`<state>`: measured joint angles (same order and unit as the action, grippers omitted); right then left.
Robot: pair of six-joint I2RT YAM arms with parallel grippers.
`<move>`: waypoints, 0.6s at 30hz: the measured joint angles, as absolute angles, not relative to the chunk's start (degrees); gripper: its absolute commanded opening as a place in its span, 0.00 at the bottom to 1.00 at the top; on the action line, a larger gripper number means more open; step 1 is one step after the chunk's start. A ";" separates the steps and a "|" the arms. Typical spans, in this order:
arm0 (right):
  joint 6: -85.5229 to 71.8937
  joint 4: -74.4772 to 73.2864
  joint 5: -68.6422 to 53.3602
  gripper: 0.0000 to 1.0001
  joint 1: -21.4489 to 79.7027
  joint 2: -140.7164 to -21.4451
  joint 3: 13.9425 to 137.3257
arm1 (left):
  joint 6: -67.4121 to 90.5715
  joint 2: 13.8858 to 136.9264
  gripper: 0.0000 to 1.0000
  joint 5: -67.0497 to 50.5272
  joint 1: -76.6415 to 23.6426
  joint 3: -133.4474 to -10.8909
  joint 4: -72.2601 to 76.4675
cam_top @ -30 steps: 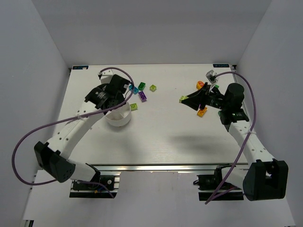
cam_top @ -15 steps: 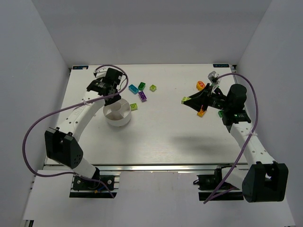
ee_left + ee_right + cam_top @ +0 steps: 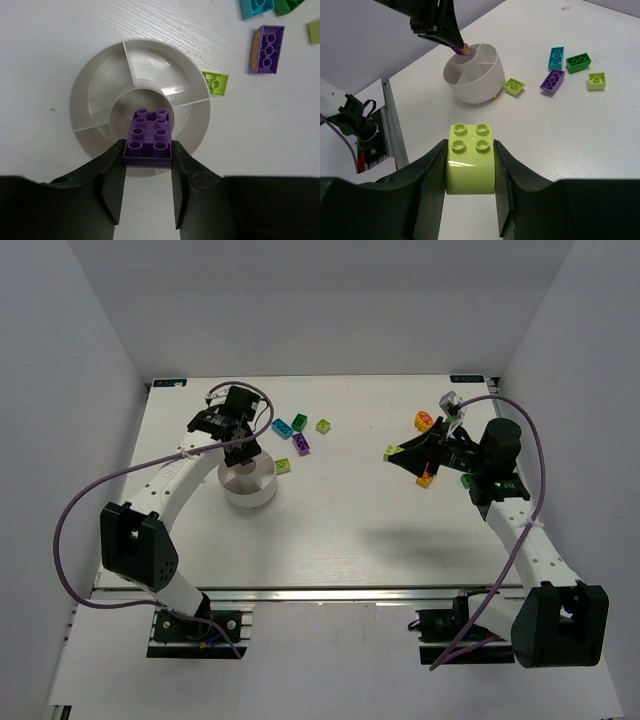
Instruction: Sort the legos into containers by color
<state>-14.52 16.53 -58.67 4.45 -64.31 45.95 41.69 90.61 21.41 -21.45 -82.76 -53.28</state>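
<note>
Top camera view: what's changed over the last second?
The left arm swung its elbow farther over the table, and the left gripper, shut on the purple brick, shifted slightly far-left above the bowl. The right gripper with its lime brick barely moved. Both grips, the bowl and the loose bricks stayed as they were.

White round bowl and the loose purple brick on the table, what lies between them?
A flat lime-green studded brick lies between the round white divided bowl and the loose purple studded brick, near the bowl's rim; the left wrist view shows it.
</note>
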 measured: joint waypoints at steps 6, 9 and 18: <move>-14.50 16.56 -58.70 0.00 4.23 -64.31 45.95 | 41.67 90.65 0.14 20.36 -21.32 -81.47 -53.23; -14.50 16.58 -58.72 0.00 4.08 -64.31 45.95 | 41.78 90.65 0.22 20.23 -21.12 -81.03 -53.12; -14.48 16.64 -59.20 0.00 4.08 -64.31 45.95 | 41.78 90.65 0.43 19.75 -20.67 -81.03 -52.66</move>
<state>-14.48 16.64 -59.20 4.08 -64.31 45.95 41.78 90.65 19.75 -20.67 -81.03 -52.66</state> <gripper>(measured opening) 0.428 0.469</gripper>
